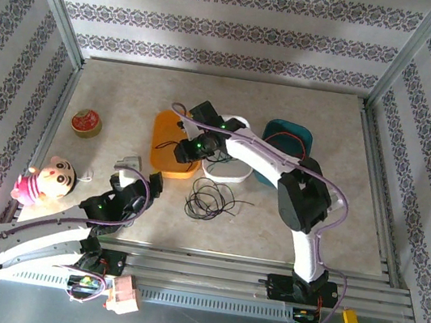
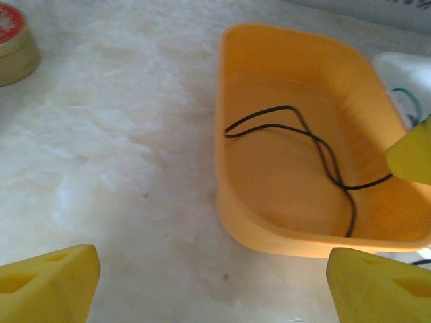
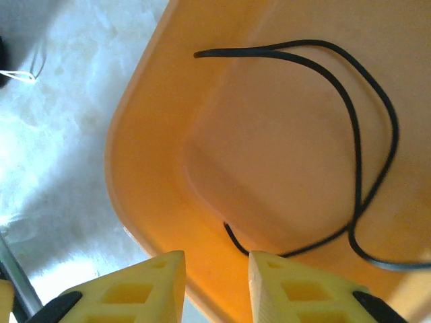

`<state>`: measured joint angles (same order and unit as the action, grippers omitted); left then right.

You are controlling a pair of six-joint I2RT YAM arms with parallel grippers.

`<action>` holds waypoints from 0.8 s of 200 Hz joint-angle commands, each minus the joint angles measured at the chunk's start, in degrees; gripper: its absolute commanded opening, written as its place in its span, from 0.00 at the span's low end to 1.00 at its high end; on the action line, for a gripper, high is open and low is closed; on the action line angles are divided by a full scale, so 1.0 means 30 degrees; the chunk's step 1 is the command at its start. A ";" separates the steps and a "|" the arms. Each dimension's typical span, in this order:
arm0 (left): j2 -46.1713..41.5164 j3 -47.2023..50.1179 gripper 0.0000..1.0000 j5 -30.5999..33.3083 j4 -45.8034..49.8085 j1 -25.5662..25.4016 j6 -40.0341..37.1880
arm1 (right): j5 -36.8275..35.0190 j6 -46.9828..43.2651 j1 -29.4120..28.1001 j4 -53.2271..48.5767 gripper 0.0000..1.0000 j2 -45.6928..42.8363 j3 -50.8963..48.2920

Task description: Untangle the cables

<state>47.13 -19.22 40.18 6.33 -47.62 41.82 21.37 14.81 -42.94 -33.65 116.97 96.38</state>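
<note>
One black cable (image 2: 316, 145) lies in loose loops inside the orange tray (image 2: 232, 202). In the right wrist view, that cable (image 3: 353, 134) curves across the tray (image 3: 141, 175) floor, and its end lies just ahead of my right gripper (image 3: 217, 279). This gripper hangs over the tray's near wall, its jaws a little apart with nothing between them. My left gripper (image 2: 212, 282) stands wide open over bare table, to the left of the tray. A tangle of black cables (image 1: 209, 200) lies on the table in front of the trays. A green cable (image 2: 407, 101) shows in the white tray (image 2: 404, 70).
A white tray (image 1: 226, 171) and a teal tray (image 1: 289, 136) stand to the right of the orange tray (image 1: 160, 132). A round tape roll (image 1: 85, 122) and a pink doll (image 1: 47, 178) sit at the left. Metal frame rails bound the table.
</note>
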 commanded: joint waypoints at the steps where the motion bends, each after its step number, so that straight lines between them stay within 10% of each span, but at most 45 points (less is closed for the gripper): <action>1: 0.0473 -0.0875 0.87 -0.1824 -0.2862 0.0337 -0.1604 | -0.0940 0.0290 0.0394 0.0824 0.31 -0.2632 -0.1013; 82: 1.1808 -0.9511 0.86 -1.7344 -0.3325 0.6766 -0.4201 | -0.0695 0.3648 0.3595 0.4045 0.30 -1.1162 -0.9684; 160: 1.6904 -1.2810 0.76 -1.6579 -0.3157 0.6880 -0.5291 | -0.1039 0.3888 0.4528 0.3628 0.29 -1.3835 -1.2204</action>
<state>96.47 -55.79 -9.41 -2.66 -27.35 27.77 18.85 25.67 -29.93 -22.50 76.55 60.71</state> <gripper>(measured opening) 0.775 0.296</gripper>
